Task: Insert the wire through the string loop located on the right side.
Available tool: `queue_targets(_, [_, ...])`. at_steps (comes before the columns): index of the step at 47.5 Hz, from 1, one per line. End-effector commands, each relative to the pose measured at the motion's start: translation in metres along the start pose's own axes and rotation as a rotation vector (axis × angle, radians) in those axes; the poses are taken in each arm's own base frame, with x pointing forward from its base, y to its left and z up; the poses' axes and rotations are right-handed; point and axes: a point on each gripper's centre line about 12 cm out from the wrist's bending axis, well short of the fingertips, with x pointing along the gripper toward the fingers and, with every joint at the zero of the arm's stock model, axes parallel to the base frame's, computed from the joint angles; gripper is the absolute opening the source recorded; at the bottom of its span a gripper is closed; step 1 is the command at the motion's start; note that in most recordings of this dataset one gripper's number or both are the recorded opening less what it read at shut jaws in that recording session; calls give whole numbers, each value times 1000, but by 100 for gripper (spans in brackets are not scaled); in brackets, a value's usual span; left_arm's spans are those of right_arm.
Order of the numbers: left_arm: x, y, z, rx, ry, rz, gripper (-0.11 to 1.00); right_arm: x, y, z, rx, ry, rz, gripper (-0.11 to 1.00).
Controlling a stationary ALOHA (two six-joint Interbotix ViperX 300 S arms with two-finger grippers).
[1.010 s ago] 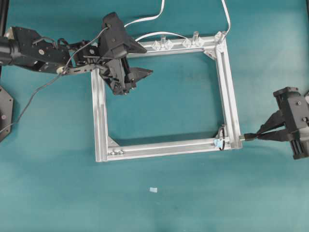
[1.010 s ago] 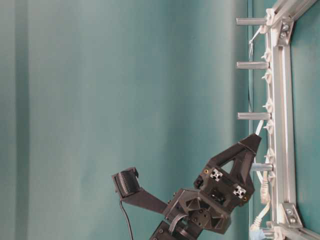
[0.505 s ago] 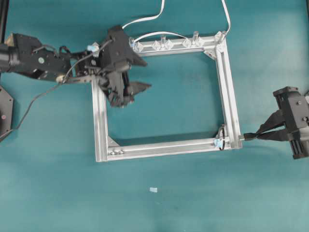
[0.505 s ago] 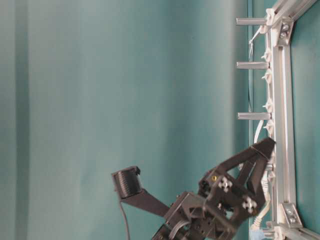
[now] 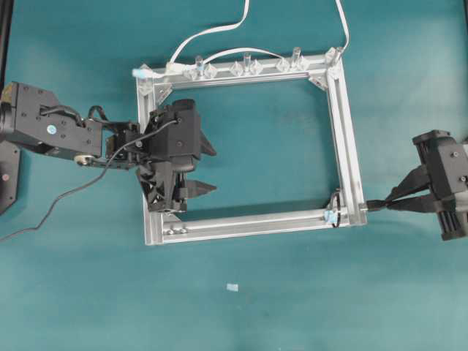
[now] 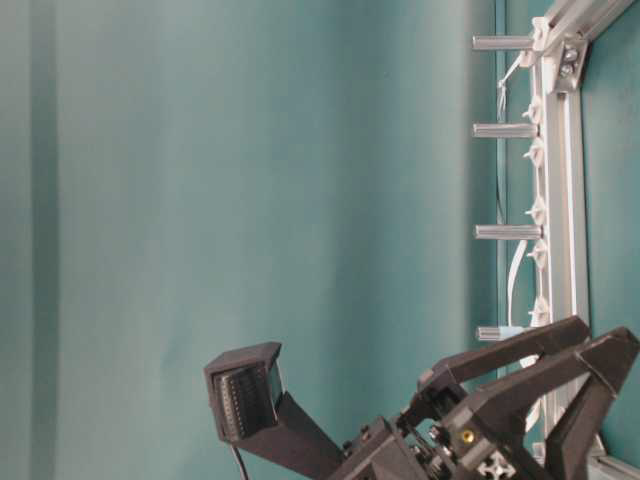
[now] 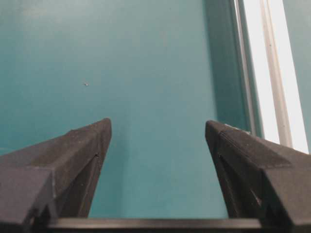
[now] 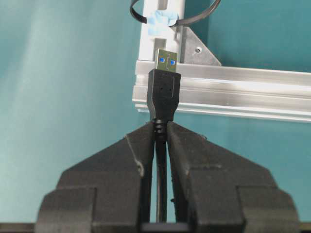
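Note:
The wire (image 8: 164, 90) is a thin black cable ending in a black plug with a metal tip, and my right gripper (image 8: 160, 128) is shut on it just behind the plug. The plug's tip points at the string loop (image 8: 138, 14), whose pale-blue tag (image 8: 162, 19) sits on the aluminium frame (image 8: 233, 92) just ahead. From overhead, the right gripper (image 5: 384, 205) holds the wire (image 5: 371, 206) just outside the frame's lower right corner, close to the string loop (image 5: 333, 212). My left gripper (image 5: 212, 170) hovers open with nothing in it over the frame's left side; in its wrist view the gripper (image 7: 158, 128) spans bare table.
White flat cables (image 5: 219, 31) run off the far edge from the frame's top rail (image 5: 263, 73), which carries several clear clips (image 5: 245, 68). A small pale scrap (image 5: 232, 287) lies on the teal table in front of the frame. A frame rail (image 7: 272, 73) runs beside the left gripper.
My left arm has swung from the frame's top left corner down along its left side, staying open. The right gripper and the wire have not moved.

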Motion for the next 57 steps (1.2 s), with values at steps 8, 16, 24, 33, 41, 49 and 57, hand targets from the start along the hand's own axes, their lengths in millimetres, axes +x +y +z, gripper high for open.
queue_targets(8, [6,-11,29,20,-64,-21,80,-1,2,9,-2,-27,2,12])
queue_targets(16, [31,-26,44,41,-70,-46,80,-1,1,9,-2,-27,2,12])
queue_targets(24, [59,-33,58,49,-77,-54,80,-1,1,10,-1,-33,-1,12])
queue_targets(33, [77,-40,70,58,-95,-64,80,0,1,9,-1,-33,-3,12])
queue_targets(41, [78,-44,67,62,-89,-71,80,0,0,9,0,-35,-5,12])
queue_targets(49, [77,-44,66,64,-86,-71,80,1,0,8,-1,-33,-5,12])
queue_targets(57, [77,-44,66,64,-86,-71,80,3,0,10,-1,-30,-8,12])
